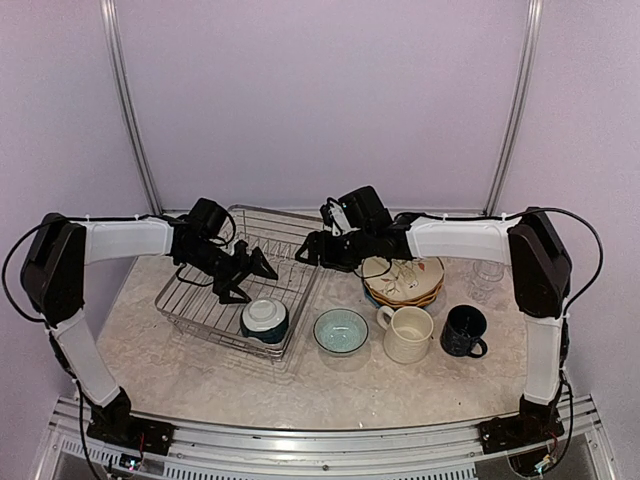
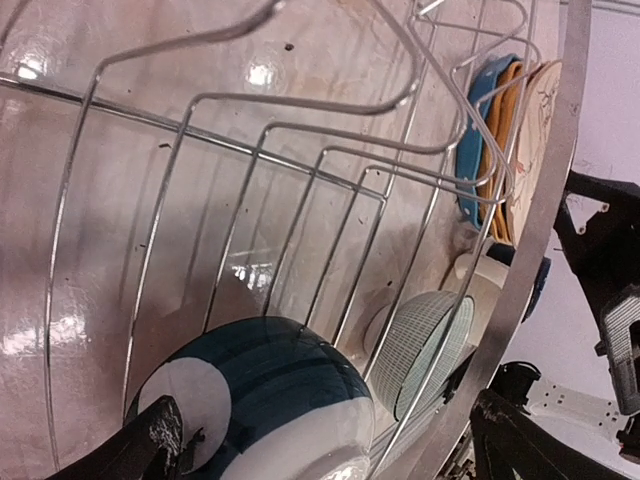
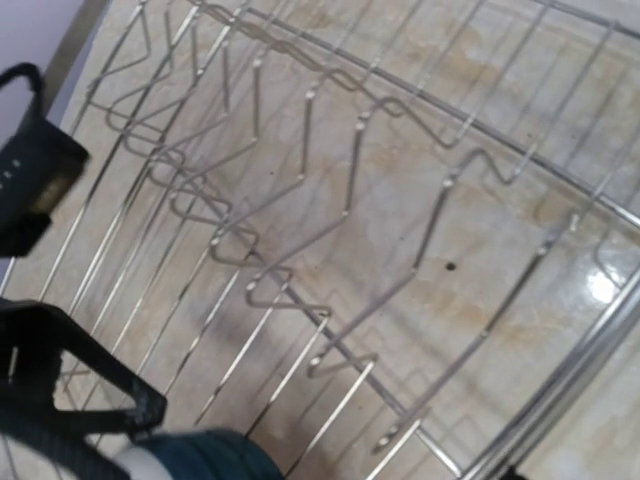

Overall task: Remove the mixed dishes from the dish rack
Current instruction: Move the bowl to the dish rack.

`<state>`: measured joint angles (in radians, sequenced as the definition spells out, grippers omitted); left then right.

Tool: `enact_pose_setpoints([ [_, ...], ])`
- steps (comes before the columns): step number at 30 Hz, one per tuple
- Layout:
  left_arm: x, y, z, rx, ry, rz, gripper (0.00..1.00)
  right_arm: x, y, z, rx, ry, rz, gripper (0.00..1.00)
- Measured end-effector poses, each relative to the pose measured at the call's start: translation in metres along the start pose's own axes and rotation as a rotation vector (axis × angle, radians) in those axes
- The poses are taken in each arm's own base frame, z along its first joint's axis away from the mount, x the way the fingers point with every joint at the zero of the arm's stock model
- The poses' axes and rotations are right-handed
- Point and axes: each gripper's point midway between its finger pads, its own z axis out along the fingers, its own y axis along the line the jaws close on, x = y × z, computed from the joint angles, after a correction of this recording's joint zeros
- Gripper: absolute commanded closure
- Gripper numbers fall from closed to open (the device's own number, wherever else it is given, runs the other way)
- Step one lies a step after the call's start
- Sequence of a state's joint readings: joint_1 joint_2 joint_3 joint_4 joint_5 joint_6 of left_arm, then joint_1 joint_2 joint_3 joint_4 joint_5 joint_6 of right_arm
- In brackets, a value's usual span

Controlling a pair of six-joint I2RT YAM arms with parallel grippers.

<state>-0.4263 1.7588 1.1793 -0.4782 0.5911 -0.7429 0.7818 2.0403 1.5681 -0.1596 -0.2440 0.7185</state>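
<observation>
The silver wire dish rack (image 1: 200, 300) stands left of centre. The dark white-lined bowl (image 1: 265, 320) lies in its near right corner. My left gripper (image 1: 248, 280) hangs open just above and behind that bowl. In the left wrist view the bowl (image 2: 260, 400) sits between my fingertips (image 2: 150, 440), apart from them. My right gripper (image 1: 305, 250) hovers open and empty over the rack's right rim. Its own fingers are out of the right wrist view, which shows rack wires (image 3: 330, 250) and the bowl's edge (image 3: 190, 455). On the table stand the stacked plates (image 1: 403, 280), teal bowl (image 1: 340, 330), cream mug (image 1: 408, 333), navy mug (image 1: 463, 331) and a clear glass (image 1: 487, 272).
The rack's upright wire prongs (image 2: 300, 170) rise behind the bowl. The two grippers are close together over the rack. The right gripper shows in the left wrist view (image 2: 610, 290) and the left gripper in the right wrist view (image 3: 40, 180). Walls close the back.
</observation>
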Motion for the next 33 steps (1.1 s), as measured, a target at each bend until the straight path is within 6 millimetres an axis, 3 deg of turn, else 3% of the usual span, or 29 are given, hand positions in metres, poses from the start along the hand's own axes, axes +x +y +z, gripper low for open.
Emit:
enact_pose_setpoints([
  [3, 0.008, -0.004, 0.000, 0.016, 0.035, 0.020, 0.01, 0.000, 0.002, -0.001, -0.010, 0.004, -0.013, 0.26],
  [8, 0.017, 0.013, -0.011, -0.140, 0.000, 0.084, 0.01, 0.000, 0.002, -0.001, -0.010, 0.005, -0.022, 0.27],
  [12, 0.020, 0.013, -0.016, -0.204, -0.002, 0.127, 0.01, 0.000, 0.003, -0.001, -0.010, 0.007, -0.023, 0.27],
  [19, 0.035, 0.028, 0.002, -0.232, 0.093, 0.077, 0.02, 0.000, 0.003, -0.001, -0.010, 0.007, -0.023, 0.28],
  [33, 0.044, 0.028, 0.012, -0.220, 0.142, 0.003, 0.01, 0.000, 0.003, -0.001, -0.010, 0.009, -0.023, 0.28],
])
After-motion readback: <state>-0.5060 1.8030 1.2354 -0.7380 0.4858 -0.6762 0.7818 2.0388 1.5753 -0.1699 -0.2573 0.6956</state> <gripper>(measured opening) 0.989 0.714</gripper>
